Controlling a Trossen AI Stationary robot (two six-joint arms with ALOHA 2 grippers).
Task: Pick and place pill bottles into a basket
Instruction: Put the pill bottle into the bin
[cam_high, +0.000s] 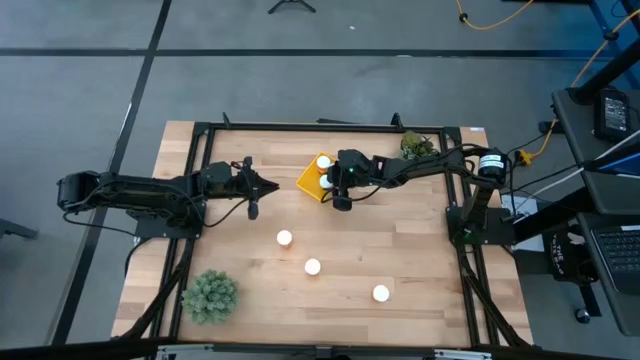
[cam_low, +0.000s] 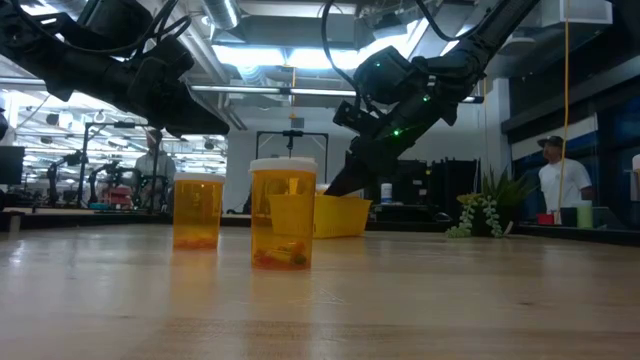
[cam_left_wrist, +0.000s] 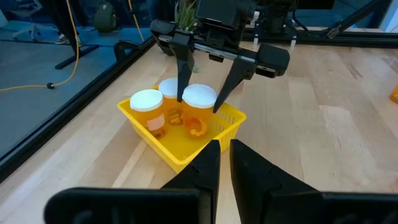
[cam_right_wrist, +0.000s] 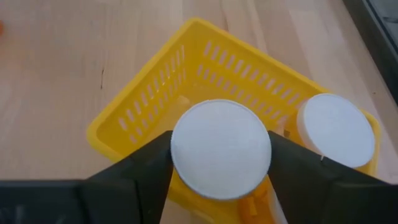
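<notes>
right pincer (cam_left_wrist: 199, 102) sits over the yellow basket (cam_left_wrist: 163, 147), fingers straddling the white cap of a pill bottle (cam_left_wrist: 199, 111) standing inside it; whether they grip or have let go i cannot tell. two more bottles stand in the basket beside it. left pincer (cam_high: 252, 184) waits closed and empty, apart to the basket's left. three bottles remain loose on the tabletop (cam_high: 420, 250): (cam_high: 284, 238), (cam_high: 312, 267), (cam_high: 380, 293). bottles look light, rigid plastic, smooth and likely slippery, tippy when nudged; best taken across the cap or just under it. high view shows the loose count as white discs only; low view shows orange bodies and contents; left wrist view shows the fingers either side of the cap.
</notes>
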